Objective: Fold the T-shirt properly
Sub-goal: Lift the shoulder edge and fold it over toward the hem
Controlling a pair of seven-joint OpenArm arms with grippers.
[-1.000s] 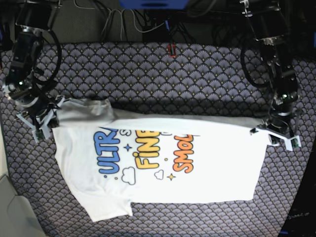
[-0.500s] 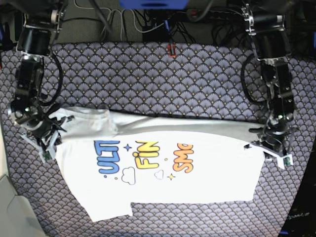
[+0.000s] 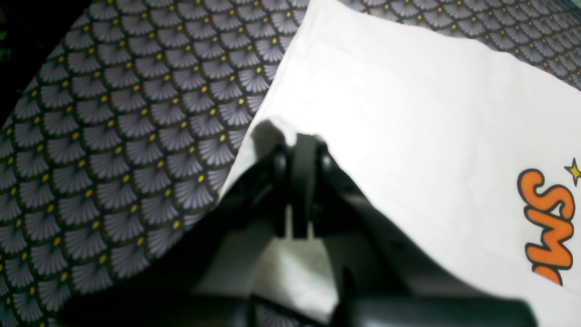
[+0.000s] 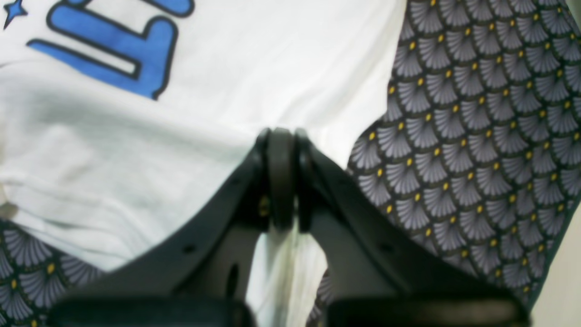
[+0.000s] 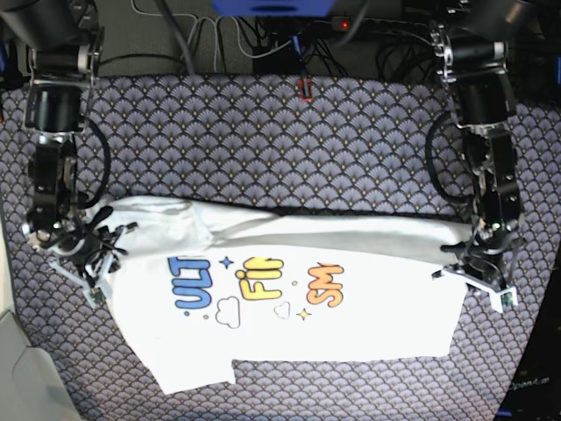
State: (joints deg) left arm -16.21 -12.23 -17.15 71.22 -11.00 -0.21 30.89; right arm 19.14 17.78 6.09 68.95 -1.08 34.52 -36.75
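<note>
**A:** What are your two pincers doing?

**B:** Your left gripper [image 3: 303, 150] has its jaws pressed together with a fold of the T-shirt [image 5: 351, 298] pinched between them. From its wrist camera you see white cloth bunched up around the fingertips and more of it hanging below the jaws. Your right gripper [image 4: 281, 150] is the same: jaws squeezed tight on a gathered bit of white fabric, with a strip of cloth showing under the pinch.

**A:** Where does the shirt lie relative to them?

**B:** It stretches between the two. In the base view your left gripper [image 5: 478, 274] holds the hem end and your right gripper [image 5: 88, 263] holds the shoulder end, beside a sleeve. The edge running from one pincer to the other is turned over toward the print, so a grey-shadowed band of plain white reverse covers the upper part of the lettering. Past your left gripper, in its wrist view, orange letters and a small yellow star sit on the flat cloth. Just ahead of your right gripper you get blue letters with dark outlines and a blue star.

**A:** And the rest of it?

**B:** It lies flat on the patterned tablecloth [image 5: 263, 132], printed side up, with blue, yellow and orange letters partly visible, plus clouds and stars. The other sleeve sticks out at the far edge from your right gripper.
</note>
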